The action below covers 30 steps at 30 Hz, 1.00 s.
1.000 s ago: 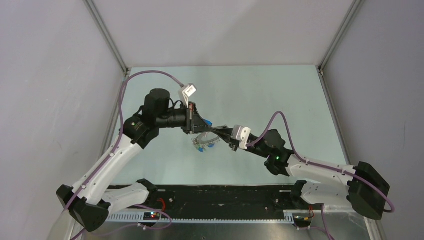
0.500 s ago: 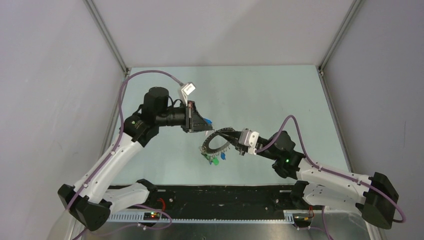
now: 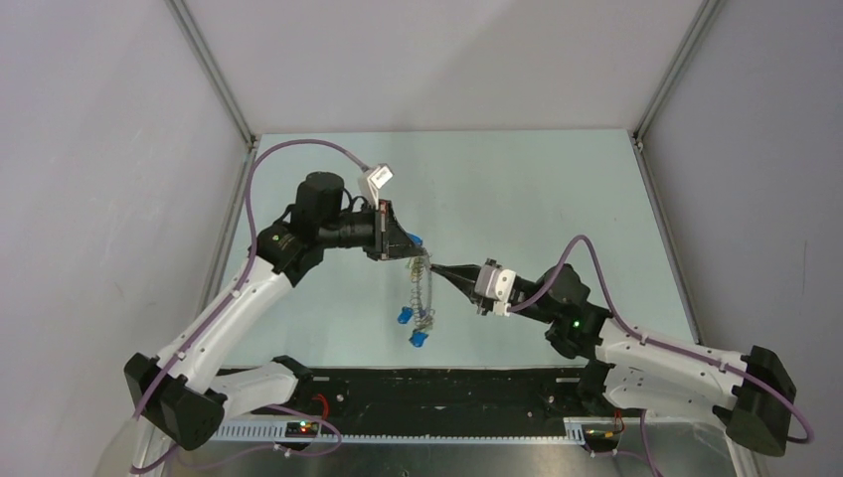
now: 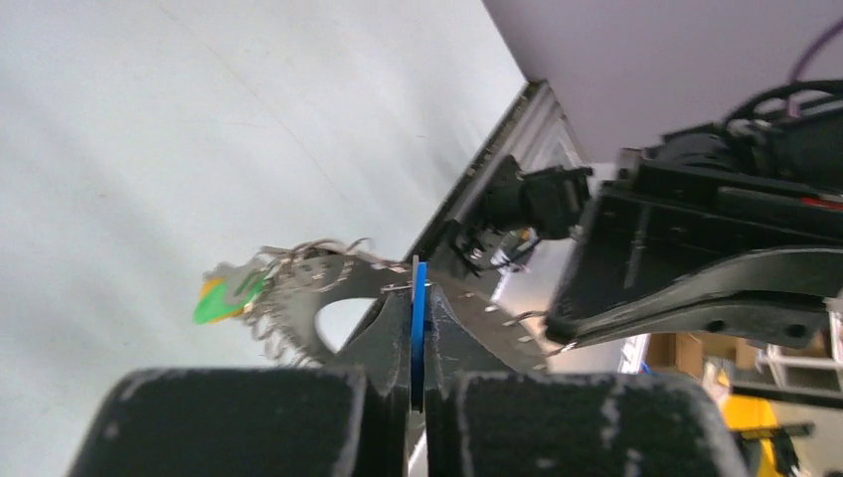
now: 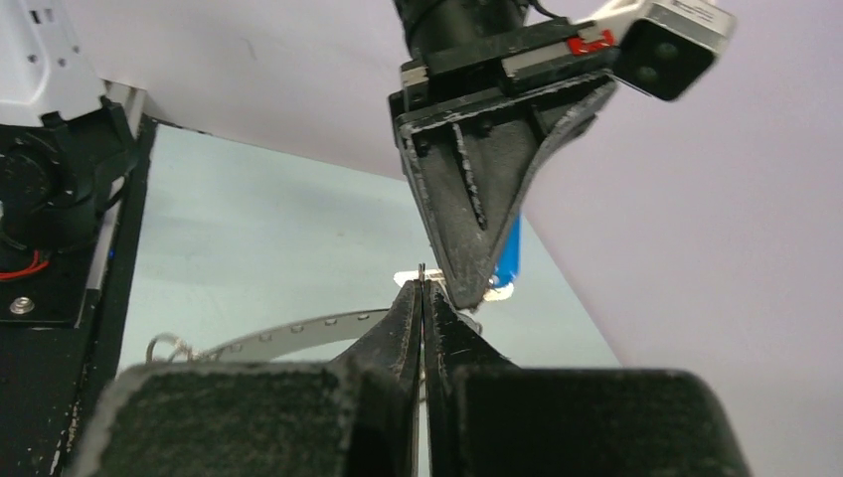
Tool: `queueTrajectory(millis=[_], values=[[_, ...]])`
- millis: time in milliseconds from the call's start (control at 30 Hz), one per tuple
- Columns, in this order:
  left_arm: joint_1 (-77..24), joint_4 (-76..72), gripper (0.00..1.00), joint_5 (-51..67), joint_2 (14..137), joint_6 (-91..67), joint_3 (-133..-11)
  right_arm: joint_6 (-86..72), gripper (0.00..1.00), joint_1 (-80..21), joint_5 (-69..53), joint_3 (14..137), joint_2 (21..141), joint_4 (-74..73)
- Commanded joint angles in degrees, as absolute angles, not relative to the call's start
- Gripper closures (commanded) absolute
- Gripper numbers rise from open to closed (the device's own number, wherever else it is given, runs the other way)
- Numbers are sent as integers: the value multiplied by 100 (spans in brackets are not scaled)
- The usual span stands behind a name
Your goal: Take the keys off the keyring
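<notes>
The keyring [image 3: 423, 295] hangs edge-on above the table [image 3: 557, 189] between the arms, its keys [image 3: 411, 328] dangling below. The left gripper [image 3: 408, 245] is clamped tight on one blue key head [image 4: 419, 328] at the hoop's top. The right gripper [image 3: 435, 269] is pinched fully closed just beside it, apparently on the thin ring wire itself, though the contact is too fine to be sure. I judge that one key is being worked off: next the grips must draw apart along the wire, walking that key to the ring's opening without losing the hoop.
</notes>
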<state>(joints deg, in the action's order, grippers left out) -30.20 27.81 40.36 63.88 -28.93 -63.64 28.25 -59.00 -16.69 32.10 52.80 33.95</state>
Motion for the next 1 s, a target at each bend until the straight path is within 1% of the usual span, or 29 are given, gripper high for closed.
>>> queueTrajectory(millis=[0,133,167,333,433,567,700,767,800,833,867,900,933,967], values=[[-2913,2645,100,2883,6310,-2395,-6232,2722,100,-5783,-799,3384,4720,3101],[-2909,2610,100,1631,6597,-2038,-6155,2501,100,-5588,-112,3384,4285,2425],[-2916,2496,100,1479,6738,-2002,-6087,2463,100,-5495,-56,3384,4217,2329],[-2909,1471,98,528,7395,-2184,-5737,2180,100,-5017,600,3384,3692,1824],[-2905,891,97,183,8098,-2372,-5715,1998,100,-4566,788,3465,3627,1621],[-2850,398,97,26,9082,-2428,-6126,1471,100,-3872,871,3844,3898,1094],[-2727,292,93,134,9756,-2577,-6528,938,100,-3153,418,4023,4315,1066],[-2714,280,86,39,9794,-2568,-6518,669,100,-2839,143,4082,4544,1152],[-2704,281,79,-64,9768,-2554,-6459,625,100,-2674,107,4136,4636,1173],[-2693,281,68,-196,9735,-2547,-6420,543,100,-2585,-85,4173,4846,1218],[-2657,281,61,-226,9632,-2553,-6312,509,100,-2435,-144,4234,4945,1260],[-2634,283,44,-265,9567,-2560,-6254,457,100,-2364,-282,4275,5172,1341],[-2594,274,37,-295,9403,-2576,-6112,444,100,-2230,-370,4358,5297,1396],[-2572,235,15,-366,9298,-2584,-6022,416,100,-2120,-490,4473,5552,1518]])
